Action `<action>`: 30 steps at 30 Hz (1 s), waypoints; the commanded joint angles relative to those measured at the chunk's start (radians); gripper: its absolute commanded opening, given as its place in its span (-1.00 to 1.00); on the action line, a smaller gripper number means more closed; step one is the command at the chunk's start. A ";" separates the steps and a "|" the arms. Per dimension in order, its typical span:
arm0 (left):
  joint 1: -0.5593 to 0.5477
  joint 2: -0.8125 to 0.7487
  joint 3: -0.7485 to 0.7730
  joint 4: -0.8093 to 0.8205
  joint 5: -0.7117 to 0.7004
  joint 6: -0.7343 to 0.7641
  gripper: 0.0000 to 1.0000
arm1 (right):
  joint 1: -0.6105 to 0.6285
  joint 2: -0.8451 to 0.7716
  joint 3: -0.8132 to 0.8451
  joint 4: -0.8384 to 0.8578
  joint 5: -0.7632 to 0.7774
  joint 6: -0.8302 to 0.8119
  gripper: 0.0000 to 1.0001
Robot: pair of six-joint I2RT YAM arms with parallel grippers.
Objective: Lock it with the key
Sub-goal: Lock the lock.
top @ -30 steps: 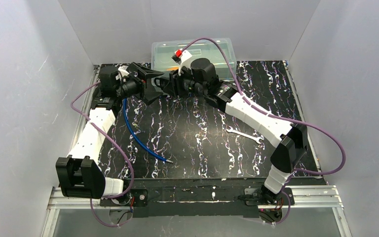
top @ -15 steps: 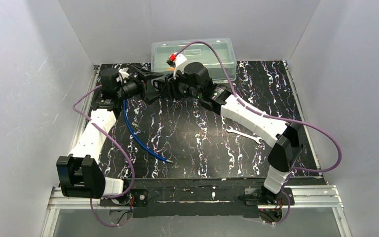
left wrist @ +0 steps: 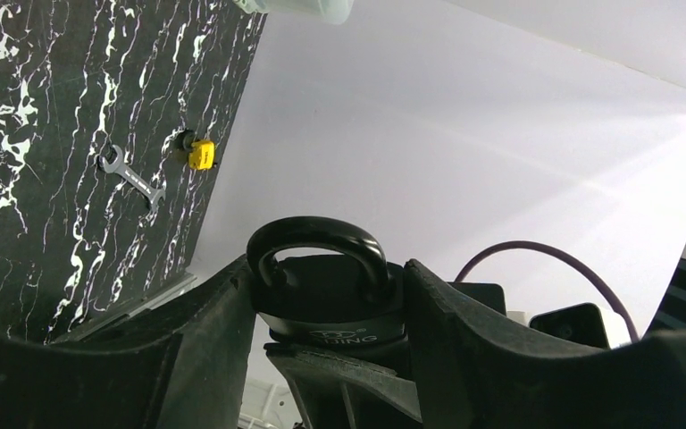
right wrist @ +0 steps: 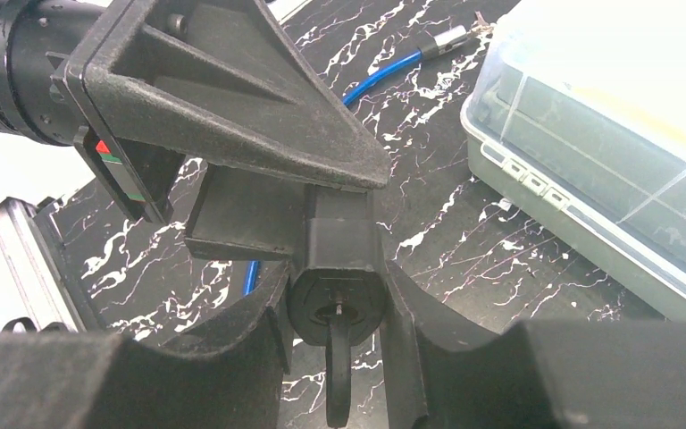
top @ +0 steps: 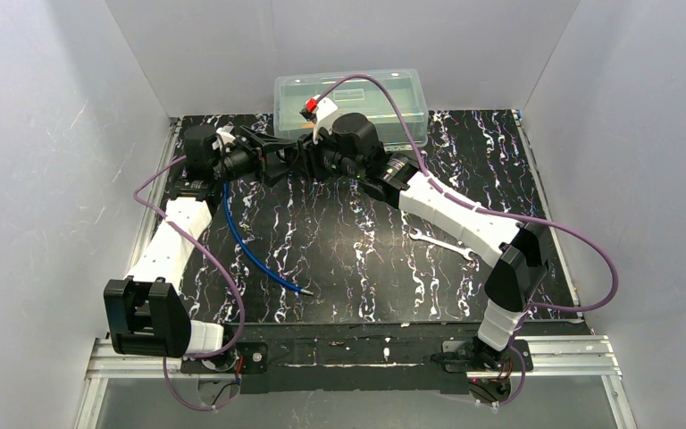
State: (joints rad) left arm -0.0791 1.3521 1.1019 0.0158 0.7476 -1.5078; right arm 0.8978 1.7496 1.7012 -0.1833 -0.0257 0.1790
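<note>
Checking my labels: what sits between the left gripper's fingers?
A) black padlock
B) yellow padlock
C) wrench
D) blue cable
A: the left wrist view shows the black padlock, shackle up, held in the left gripper, while the wrench and yellow padlock lie apart from it.

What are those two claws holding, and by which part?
Left claw grips a black padlock by its body. Right claw straddles its keyhole end, key sticking out; grip cannot be told.
</note>
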 commanded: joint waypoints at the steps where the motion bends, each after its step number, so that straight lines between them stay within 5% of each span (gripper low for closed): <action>1: 0.005 -0.011 0.022 0.011 0.023 0.044 -0.62 | 0.006 -0.050 0.019 0.101 -0.020 -0.015 -0.35; 6: 0.009 0.002 0.058 -0.052 0.040 0.123 -0.80 | -0.008 -0.087 -0.010 0.070 -0.074 -0.048 0.34; 13: 0.010 0.000 0.080 -0.121 0.060 0.241 -0.97 | -0.062 -0.164 -0.113 0.006 -0.240 -0.069 0.73; 30: 0.009 -0.020 0.082 -0.237 0.047 0.401 -0.98 | -0.123 -0.191 -0.273 0.071 -0.453 0.025 0.28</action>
State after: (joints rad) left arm -0.0746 1.3731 1.1442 -0.2451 0.7662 -1.1219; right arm 0.7622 1.5593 1.4422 -0.1967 -0.4162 0.1528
